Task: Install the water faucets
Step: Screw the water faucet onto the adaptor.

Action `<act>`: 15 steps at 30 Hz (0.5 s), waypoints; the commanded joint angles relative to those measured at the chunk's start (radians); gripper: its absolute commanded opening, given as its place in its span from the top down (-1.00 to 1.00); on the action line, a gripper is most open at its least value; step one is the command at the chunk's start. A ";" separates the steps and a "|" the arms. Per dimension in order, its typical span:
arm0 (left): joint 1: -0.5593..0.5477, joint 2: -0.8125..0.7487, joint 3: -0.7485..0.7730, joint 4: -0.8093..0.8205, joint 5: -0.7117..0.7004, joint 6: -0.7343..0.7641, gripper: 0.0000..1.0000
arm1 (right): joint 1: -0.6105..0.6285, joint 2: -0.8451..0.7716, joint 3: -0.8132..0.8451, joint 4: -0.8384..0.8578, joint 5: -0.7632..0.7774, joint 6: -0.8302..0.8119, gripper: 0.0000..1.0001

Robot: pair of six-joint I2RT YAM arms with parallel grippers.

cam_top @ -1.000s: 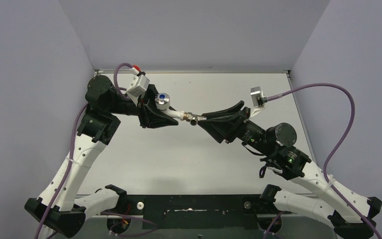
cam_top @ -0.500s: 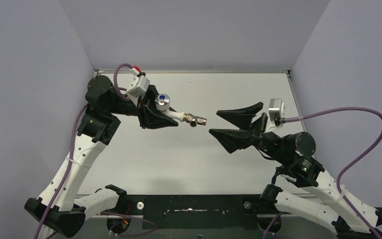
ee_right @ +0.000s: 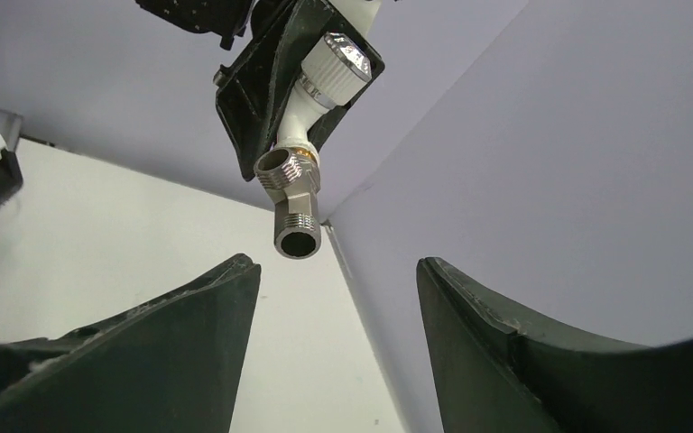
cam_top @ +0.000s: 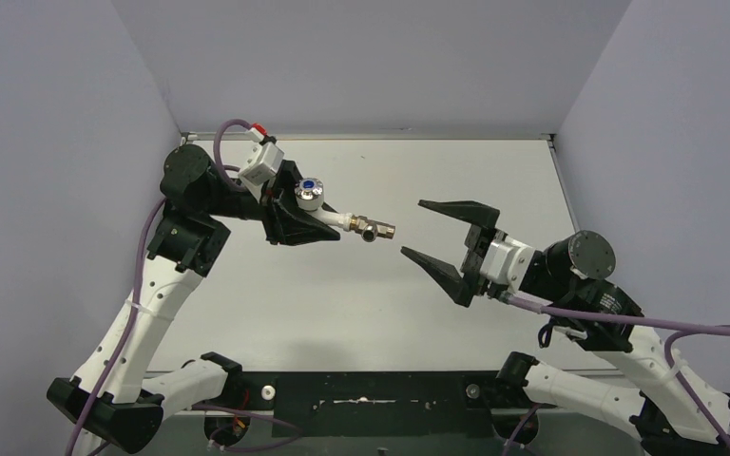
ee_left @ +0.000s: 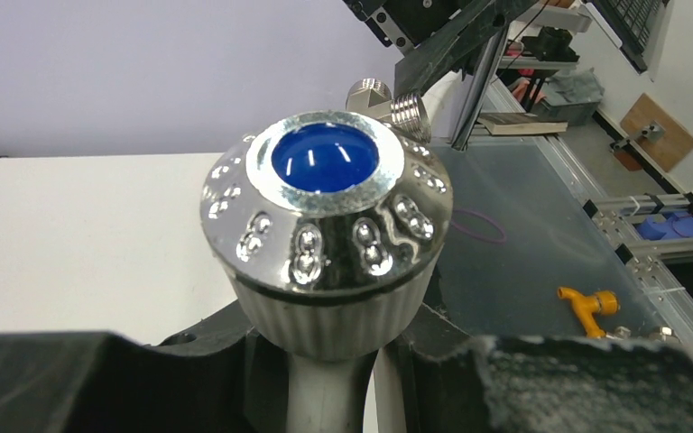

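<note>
A water faucet hangs above the white table [cam_top: 361, 304]: a white tap body with a round chrome knob [cam_top: 312, 193] that bears a blue dot, and a grey metal threaded fitting [cam_top: 372, 228] on its right end. My left gripper [cam_top: 316, 224] is shut on the white body just below the knob [ee_left: 325, 207]; the fitting [ee_left: 388, 99] shows beyond it. My right gripper [cam_top: 413, 228] stands open a short way right of the fitting, touching nothing. In the right wrist view the fitting's open end [ee_right: 291, 203] faces the empty gap of the right gripper [ee_right: 338, 263].
Grey walls [cam_top: 371, 66] close the table on the left, back and right. Purple cables [cam_top: 665, 328] trail from both wrists. In the left wrist view an orange tap-like piece [ee_left: 591, 305] lies on a dark surface beyond the table edge.
My right gripper let go of the fitting, opened, and drew back to the right while its wrist turned. The left arm and the faucet stayed put.
</note>
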 commanded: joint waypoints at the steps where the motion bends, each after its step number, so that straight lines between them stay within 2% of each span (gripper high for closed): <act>1: -0.001 -0.015 0.019 0.100 0.017 -0.039 1.00 | 0.003 0.043 0.080 -0.064 -0.062 -0.254 -0.29; 7: -0.001 -0.011 0.026 0.105 0.023 -0.056 1.00 | 0.014 0.101 0.149 -0.147 -0.077 -0.335 -0.23; 15: 0.000 -0.009 0.023 0.106 0.011 -0.059 1.00 | 0.076 0.116 0.147 -0.131 -0.014 -0.377 -0.15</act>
